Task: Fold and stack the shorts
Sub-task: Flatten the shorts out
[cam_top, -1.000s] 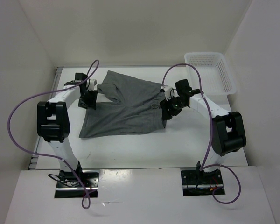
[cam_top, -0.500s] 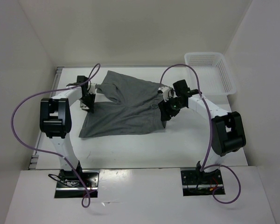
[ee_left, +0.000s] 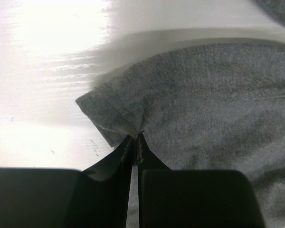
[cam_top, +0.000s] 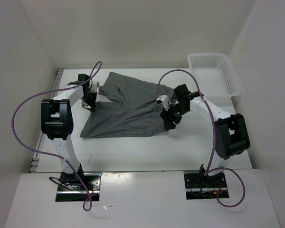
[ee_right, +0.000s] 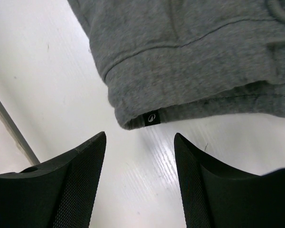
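The grey shorts lie spread on the white table, with one part folded over at the upper left. My left gripper is at their left edge. In the left wrist view it is shut, pinching a puckered corner of the shorts. My right gripper is by the shorts' right near corner. In the right wrist view it is open and empty over bare table, just short of the hemmed corner of the shorts and its small black label.
A white plastic mesh basket stands at the back right, close to the right wall. White walls enclose the table on the left, back and right. Purple cables loop above both arms.
My right gripper has moved toward the near edge, down to the shorts' right near corner. My left gripper stayed at the shorts' left edge.
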`<state>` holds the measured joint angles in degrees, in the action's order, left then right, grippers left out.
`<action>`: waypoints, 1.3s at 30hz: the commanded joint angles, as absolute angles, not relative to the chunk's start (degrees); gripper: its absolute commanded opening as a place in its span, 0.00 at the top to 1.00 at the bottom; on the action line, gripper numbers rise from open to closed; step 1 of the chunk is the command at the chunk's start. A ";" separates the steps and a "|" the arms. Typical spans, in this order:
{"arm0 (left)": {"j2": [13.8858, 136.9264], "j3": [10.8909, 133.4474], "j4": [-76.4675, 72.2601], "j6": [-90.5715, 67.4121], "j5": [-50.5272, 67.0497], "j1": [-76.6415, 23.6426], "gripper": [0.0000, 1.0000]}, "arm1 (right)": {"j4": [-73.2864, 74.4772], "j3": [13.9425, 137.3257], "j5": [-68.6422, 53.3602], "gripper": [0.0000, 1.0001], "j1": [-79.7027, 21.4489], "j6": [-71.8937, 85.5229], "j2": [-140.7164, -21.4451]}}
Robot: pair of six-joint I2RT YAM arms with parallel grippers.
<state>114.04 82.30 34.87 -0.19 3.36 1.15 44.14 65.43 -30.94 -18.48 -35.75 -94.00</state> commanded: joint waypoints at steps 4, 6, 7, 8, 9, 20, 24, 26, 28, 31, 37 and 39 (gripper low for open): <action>112.94 84.73 36.21 0.00 4.66 1.14 0.80 | 41.34 61.00 -32.61 0.32 -22.58 -35.70 -93.17; 113.46 85.25 36.21 0.00 4.66 1.14 0.69 | 38.07 60.38 -32.61 0.32 -23.73 -33.06 -93.16; 113.47 85.25 36.21 0.00 5.27 1.14 0.67 | 34.32 60.38 -32.61 0.32 -23.73 -31.22 -93.16; 114.08 85.25 36.21 0.00 5.27 1.14 0.67 | 32.71 60.38 -32.61 0.35 -23.73 -27.72 -93.77; 114.08 85.25 36.21 0.00 5.27 1.14 0.66 | 31.48 60.38 -32.61 0.40 -23.73 -26.73 -94.30; 117.60 87.09 34.55 0.00 4.58 1.14 0.90 | 34.17 61.09 -30.85 1.00 -23.73 -31.28 -94.83; 118.73 90.69 34.01 0.00 2.64 1.14 1.00 | 41.36 59.95 -30.85 1.00 -23.73 -42.58 -93.17; 118.74 92.36 34.01 0.00 1.41 2.45 1.00 | 44.46 59.24 -30.33 1.00 -23.73 -46.65 -92.64; 119.44 94.83 34.54 0.00 0.10 2.98 1.00 | 48.15 58.71 -29.80 1.00 -23.73 -51.66 -92.64; 120.67 95.97 35.07 0.00 -1.14 2.99 1.00 | 50.54 58.18 -29.18 1.00 -23.73 -55.45 -92.64; 122.43 95.98 35.60 0.00 -3.60 2.99 0.97 | 51.43 57.40 -27.34 1.00 -23.73 -56.18 -92.64; 122.43 95.45 37.08 0.00 0.76 2.99 0.76 | 48.09 57.39 -25.58 0.88 -23.73 -52.23 -92.03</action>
